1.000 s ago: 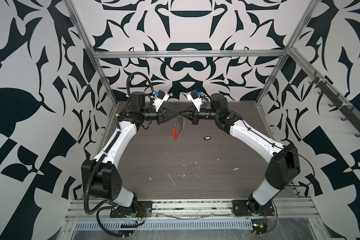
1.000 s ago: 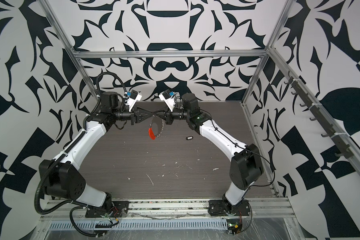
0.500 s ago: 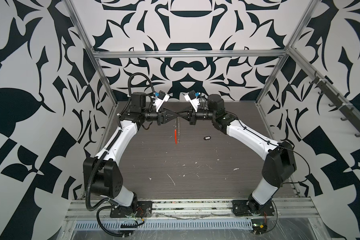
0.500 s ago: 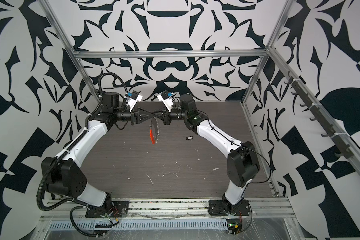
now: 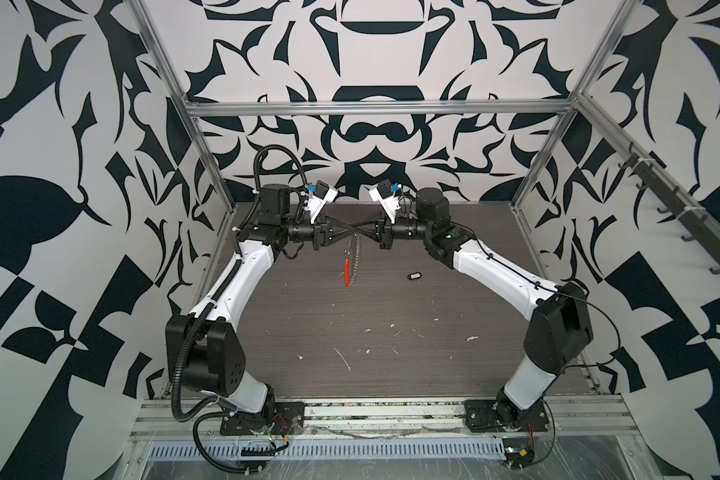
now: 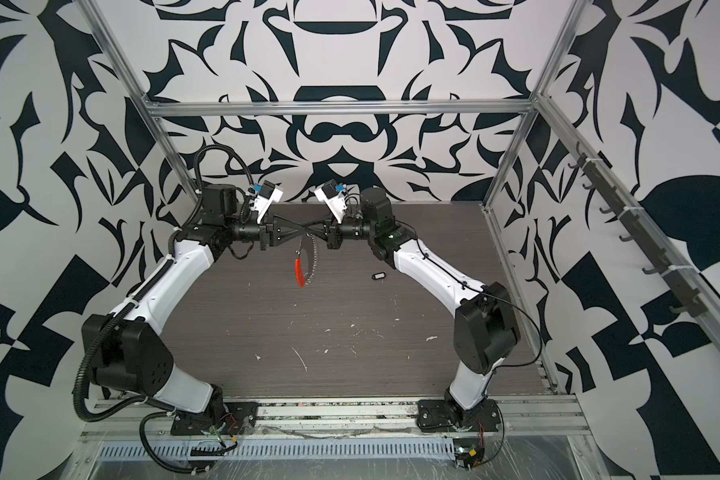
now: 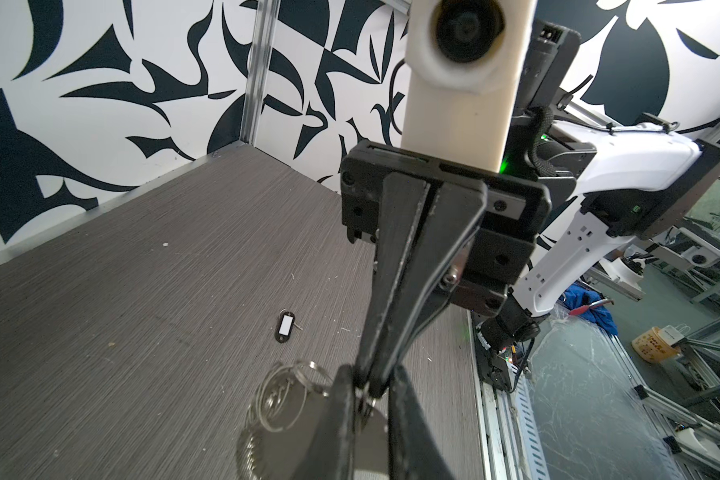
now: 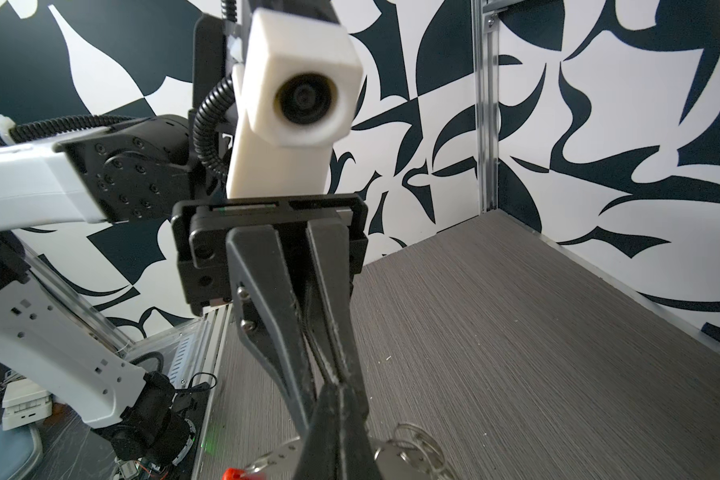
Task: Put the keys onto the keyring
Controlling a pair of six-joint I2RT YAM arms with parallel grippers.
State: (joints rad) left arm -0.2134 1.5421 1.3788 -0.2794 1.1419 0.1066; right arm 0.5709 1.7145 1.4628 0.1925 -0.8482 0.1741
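Our right tool (image 5: 359,230) pinches the keyring (image 5: 353,266) so it hangs free, likely for threading; our left tool (image 5: 351,230) meets it there, grip unclear. We see the key tag (image 5: 413,275) on the counter (image 5: 350,332), right of the keyring.

The left gripper (image 8: 329,384) faces you head-on beneath its white camera housing (image 8: 262,166), and its fingers (image 8: 267,316) taper toward a slim gap. Your right gripper (image 8: 334,401) sits close to the lens, jaws pressed together, with its tip meeting that gap. Silver rings of the keyring (image 8: 410,452) show just beside it. The orange-red segment (image 8: 234,473) lies on its other side, above the grey wood-grain table (image 8: 516,353).
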